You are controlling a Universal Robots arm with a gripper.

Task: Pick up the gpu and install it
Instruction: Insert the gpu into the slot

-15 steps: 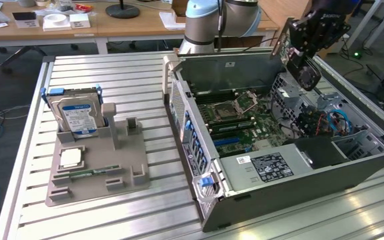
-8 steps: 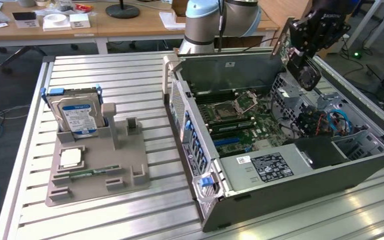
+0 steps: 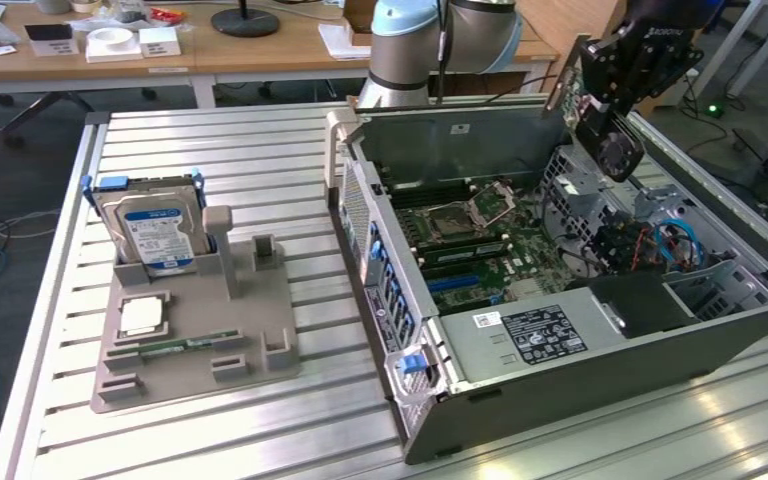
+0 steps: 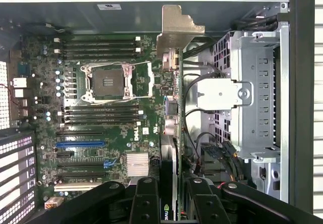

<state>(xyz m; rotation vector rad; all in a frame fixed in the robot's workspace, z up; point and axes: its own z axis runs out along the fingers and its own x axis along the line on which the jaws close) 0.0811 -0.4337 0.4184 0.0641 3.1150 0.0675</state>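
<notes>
above the open pc case (image 3: pixel 598 385), toward its drive-cage end, the gpu (image 3: pixel 615 148) hangs on edge, clear of the boards below. its fan side faces the exterior view, silver bracket up at the far end. seen edge-on from the wrist cam, the card lines up betw the motherboard (image 4: pixel 101 138) and the drive cage (image 4: pixel 252 82), bracket near the case's far wall.

writing: part of an nvidia eye logo shows on the card's edge near the grip. "dell" reads on the motherboard, close by the card. white sticker on the case's inner wall and the black-white label on the psu (image 3: pixel 544 335) are both too small to read.

gripper (image 4: pixel 173 186): black fingers (image 4: pixel 145 204) partly closed, pinching the gpu from both faces, card running betw them.

well apart from the case, on the exterior view's left, a blue-labelled hdd (image 3: pixel 157 230) stands upright in a grey holder (image 3: pixel 197 345) on the slatted metal table (image 3: pixel 224 150).
</notes>
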